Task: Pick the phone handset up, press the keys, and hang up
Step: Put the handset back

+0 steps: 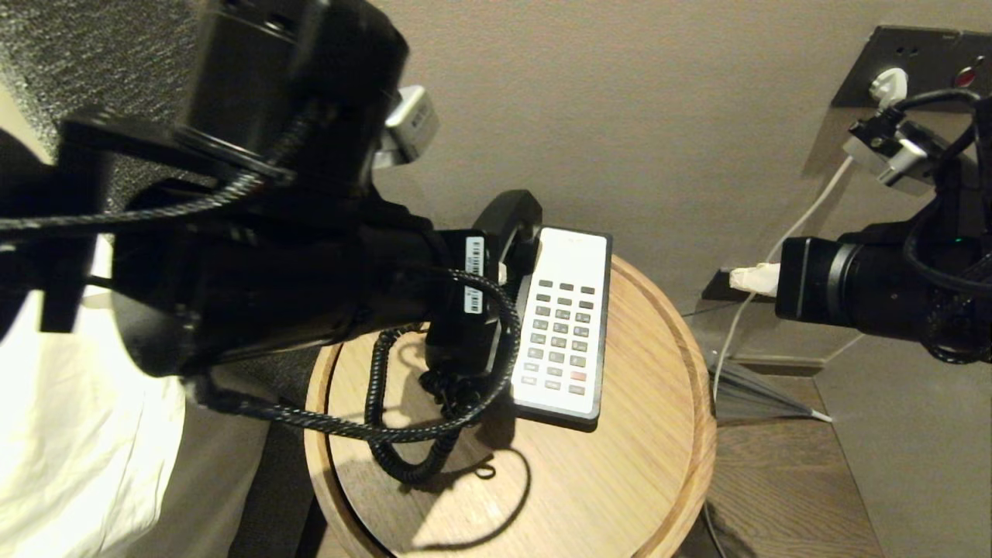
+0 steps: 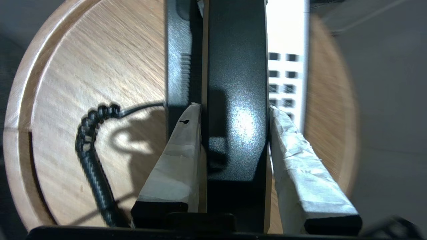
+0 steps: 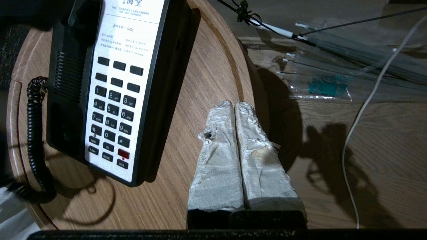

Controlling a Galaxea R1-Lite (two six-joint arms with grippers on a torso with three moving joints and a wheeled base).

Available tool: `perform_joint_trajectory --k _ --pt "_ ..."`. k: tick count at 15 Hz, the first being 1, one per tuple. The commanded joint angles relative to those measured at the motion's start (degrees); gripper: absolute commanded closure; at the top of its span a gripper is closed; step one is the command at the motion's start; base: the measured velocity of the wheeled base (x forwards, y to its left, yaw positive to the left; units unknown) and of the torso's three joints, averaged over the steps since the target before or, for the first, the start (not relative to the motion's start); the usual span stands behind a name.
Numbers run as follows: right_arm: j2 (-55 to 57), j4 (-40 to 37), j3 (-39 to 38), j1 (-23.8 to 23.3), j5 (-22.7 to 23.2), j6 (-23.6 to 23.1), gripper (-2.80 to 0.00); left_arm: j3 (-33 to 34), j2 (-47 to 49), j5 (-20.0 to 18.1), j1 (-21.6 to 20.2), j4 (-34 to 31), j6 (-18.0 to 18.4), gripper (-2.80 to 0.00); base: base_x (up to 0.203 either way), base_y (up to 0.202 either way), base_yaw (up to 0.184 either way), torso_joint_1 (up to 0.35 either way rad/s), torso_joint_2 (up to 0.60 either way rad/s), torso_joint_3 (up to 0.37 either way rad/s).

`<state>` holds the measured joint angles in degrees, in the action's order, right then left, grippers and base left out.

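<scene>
The black phone handset (image 2: 237, 66) is gripped between the taped fingers of my left gripper (image 2: 234, 108), which press on its two long sides. In the head view my left arm hides most of the handset; only its upper and lower ends show, above the left side of the black-and-white phone base (image 1: 562, 325). The base's cradle (image 3: 63, 83) lies bare beside the keys (image 3: 111, 110). A coiled cord (image 1: 387, 387) loops over the round wooden table (image 1: 620, 480). My right gripper (image 3: 235, 106) is shut and empty, above the table to the right of the base.
My right arm (image 1: 852, 287) reaches in from the right. A wall socket panel (image 1: 914, 62) with a white cable (image 1: 806, 209) is behind it. A folded umbrella (image 1: 752, 395) lies on the wooden floor by the table. White bedding (image 1: 77, 434) is at the left.
</scene>
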<state>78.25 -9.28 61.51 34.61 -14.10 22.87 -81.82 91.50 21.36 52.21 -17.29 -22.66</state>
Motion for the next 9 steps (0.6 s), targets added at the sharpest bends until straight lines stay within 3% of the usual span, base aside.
perform_joint_trajectory --k 1,9 --pt "-0.99 0.05 -0.52 -0.5 -0.05 0.16 0.0 -0.85 5.04 1.01 -0.83 0.55 0.56 0.0 0.0 0.0 0.0 0.0 0.0 0.0" --pt "-1.22 0.49 -2.18 -0.59 0.39 0.25 0.0 -1.14 5.97 1.66 -4.57 1.03 2.44 0.0 0.0 0.0 0.0 0.0 0.0 0.0"
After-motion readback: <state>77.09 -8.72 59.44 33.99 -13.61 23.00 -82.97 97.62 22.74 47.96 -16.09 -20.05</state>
